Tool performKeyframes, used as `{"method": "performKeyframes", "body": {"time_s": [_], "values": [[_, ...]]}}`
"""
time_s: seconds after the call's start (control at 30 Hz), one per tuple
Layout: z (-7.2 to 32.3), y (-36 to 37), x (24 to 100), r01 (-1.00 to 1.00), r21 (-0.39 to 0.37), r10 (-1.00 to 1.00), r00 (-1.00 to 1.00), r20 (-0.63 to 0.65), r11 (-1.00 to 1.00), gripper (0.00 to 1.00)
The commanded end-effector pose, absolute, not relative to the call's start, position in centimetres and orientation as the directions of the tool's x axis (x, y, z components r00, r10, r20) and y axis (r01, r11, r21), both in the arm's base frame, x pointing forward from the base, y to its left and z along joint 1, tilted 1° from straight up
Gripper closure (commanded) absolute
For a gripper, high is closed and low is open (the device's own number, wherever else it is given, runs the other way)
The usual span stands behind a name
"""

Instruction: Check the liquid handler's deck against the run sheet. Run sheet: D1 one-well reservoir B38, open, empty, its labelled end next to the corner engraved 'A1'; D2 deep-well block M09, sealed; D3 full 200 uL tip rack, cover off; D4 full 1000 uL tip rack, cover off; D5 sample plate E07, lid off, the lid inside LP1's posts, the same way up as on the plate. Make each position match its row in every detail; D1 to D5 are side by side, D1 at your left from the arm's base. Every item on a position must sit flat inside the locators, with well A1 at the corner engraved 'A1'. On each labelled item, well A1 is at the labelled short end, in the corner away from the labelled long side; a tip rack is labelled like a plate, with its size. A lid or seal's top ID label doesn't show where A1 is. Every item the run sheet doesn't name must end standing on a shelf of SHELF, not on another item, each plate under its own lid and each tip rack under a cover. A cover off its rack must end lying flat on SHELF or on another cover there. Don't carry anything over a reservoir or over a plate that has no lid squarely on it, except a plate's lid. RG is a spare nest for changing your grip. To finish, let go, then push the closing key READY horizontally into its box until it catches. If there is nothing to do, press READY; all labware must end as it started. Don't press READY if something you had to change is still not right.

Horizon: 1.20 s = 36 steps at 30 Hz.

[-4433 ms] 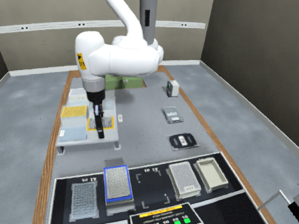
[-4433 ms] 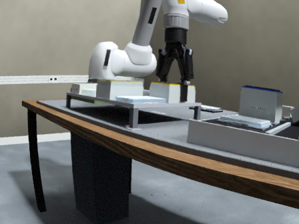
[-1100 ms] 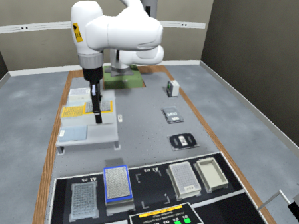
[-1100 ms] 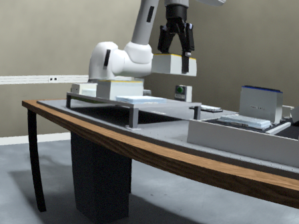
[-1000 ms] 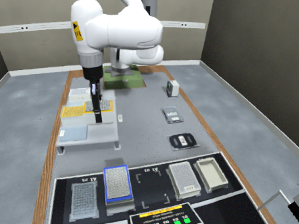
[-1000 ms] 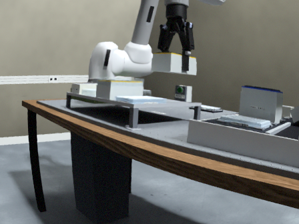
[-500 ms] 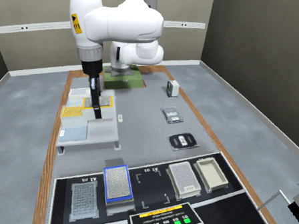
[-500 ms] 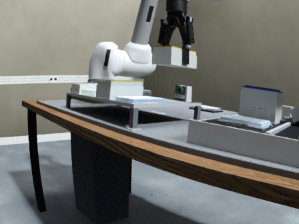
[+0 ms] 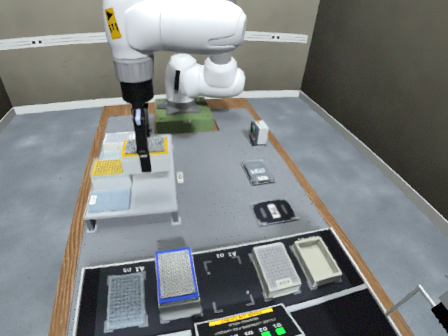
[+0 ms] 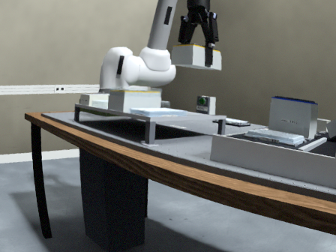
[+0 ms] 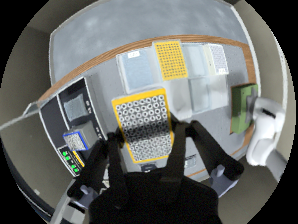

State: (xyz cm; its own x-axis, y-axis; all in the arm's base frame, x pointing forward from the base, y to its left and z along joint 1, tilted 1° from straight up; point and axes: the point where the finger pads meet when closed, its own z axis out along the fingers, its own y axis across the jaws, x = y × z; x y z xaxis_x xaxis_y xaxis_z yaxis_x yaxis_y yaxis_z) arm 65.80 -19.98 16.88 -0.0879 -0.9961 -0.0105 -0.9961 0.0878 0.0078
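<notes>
My gripper (image 9: 144, 156) is shut on a yellow-rimmed tip rack (image 9: 145, 146) with its cover off, its tips showing. It holds the rack level, well above the shelf SHELF (image 9: 132, 192); the side view shows the gripper (image 10: 199, 39), the rack (image 10: 196, 56) and the clear gap to the shelf (image 10: 150, 116). In the wrist view the rack (image 11: 148, 125) hangs between my fingers. On the deck, a clear plate (image 9: 126, 300) sits at the left, a blue-rimmed tip rack (image 9: 176, 280) beside it, then an empty position (image 9: 227, 280), a deep-well block (image 9: 276, 270) and a reservoir (image 9: 316, 260).
On the shelf stand a yellow-topped box (image 9: 107, 171), a white item (image 9: 117, 140) behind it, and a flat pale piece (image 9: 111, 200) in front. Two nests (image 9: 258, 172) (image 9: 272, 211) lie on the table's right. The READY box (image 9: 259, 132) stands behind them.
</notes>
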Motion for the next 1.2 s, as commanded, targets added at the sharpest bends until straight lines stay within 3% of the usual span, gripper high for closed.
{"method": "performKeyframes", "body": {"time_s": [0.0, 1.17], "values": [[17.9, -20.0, 65.9, -0.996, 0.007, -0.996, -0.09, -0.008, 0.09, 0.9], [23.1, -20.1, 65.9, -0.996, 0.007, -0.996, -0.09, -0.008, 0.09, 0.9]]}}
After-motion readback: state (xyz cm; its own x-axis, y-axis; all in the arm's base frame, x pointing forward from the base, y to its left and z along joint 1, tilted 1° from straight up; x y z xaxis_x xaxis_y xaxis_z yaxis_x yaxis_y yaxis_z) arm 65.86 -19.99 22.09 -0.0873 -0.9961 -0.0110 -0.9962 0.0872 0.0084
